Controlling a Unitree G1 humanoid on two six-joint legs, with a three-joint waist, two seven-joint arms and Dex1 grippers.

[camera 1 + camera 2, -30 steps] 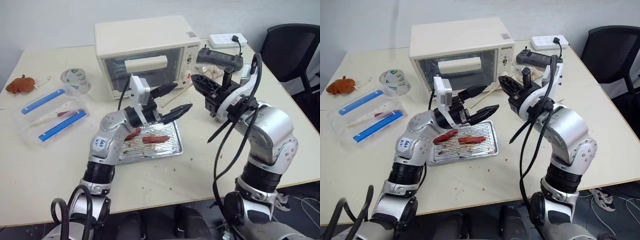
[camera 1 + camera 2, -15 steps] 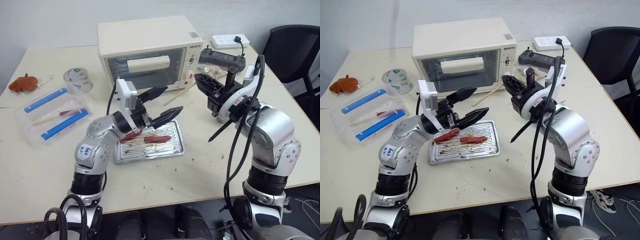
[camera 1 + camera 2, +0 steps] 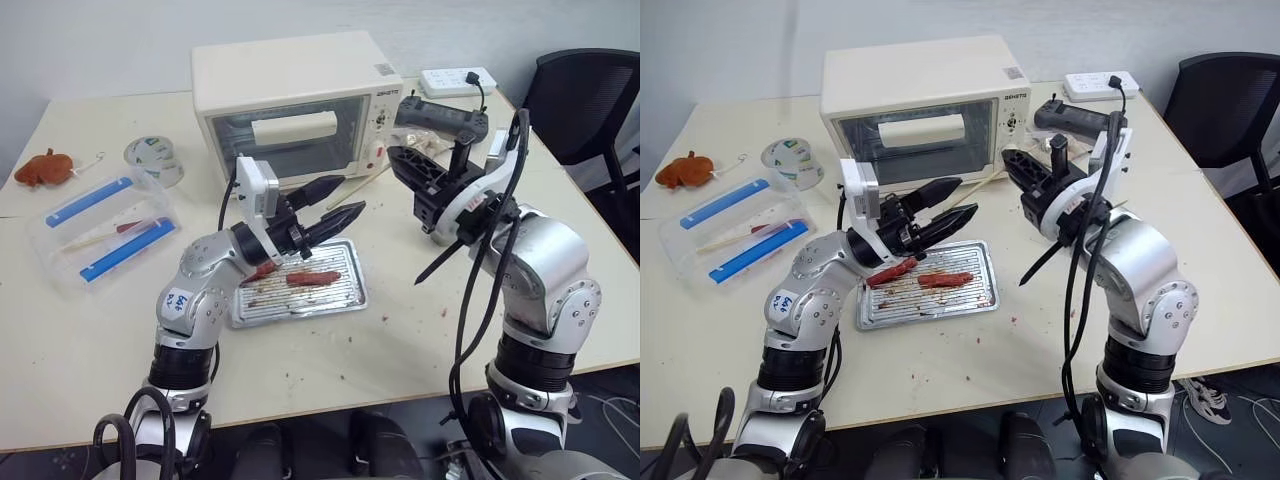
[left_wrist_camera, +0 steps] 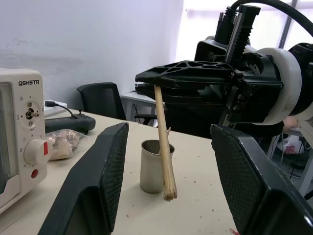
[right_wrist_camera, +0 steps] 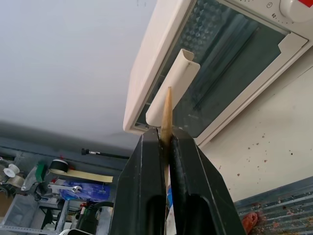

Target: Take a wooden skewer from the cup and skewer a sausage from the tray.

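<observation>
Table, far-left edge: small brown item [image 3: 41, 167], then a clear plastic box [image 3: 100, 225] with two blue strips, and a clear tape roll [image 3: 153, 158] behind it. Left gripper [image 3: 337, 203] hangs above the tray [image 3: 345, 296], near the table's middle, fingers parted with nothing between them; a small tag with unreadable handwriting sits on that arm. On the tray's ribbed base lies the sausage [image 3: 312, 278], dark red, with a shorter, brighter red sausage [image 3: 263, 270] at its left, partly behind the arm. Cream oven [image 3: 295, 100] stands toward the far edge; right of its door the brand reads "QSHETA" in the left wrist view [image 4: 30, 83], above a dial and a red button. Head views show the logo too small to read. Right gripper [image 3: 1013, 166] is up in front of the oven's right end, fingers clamped on the wooden skewer [image 4: 164, 149]. Left wrist view gives what the head views don't: the skewer hanging down from the right gripper between the left fingers [image 4: 105, 181], and the cup [image 4: 153, 166] standing on the table behind it. Right wrist view shows the skewer's pointed end poking out past the pinched fingers [image 5: 149, 188] toward the oven door handle, plus a corner of the tray with a bit of red sausage. White power strip [image 3: 456, 78] and a black device [image 3: 440, 116] sit at the far-right corner.
</observation>
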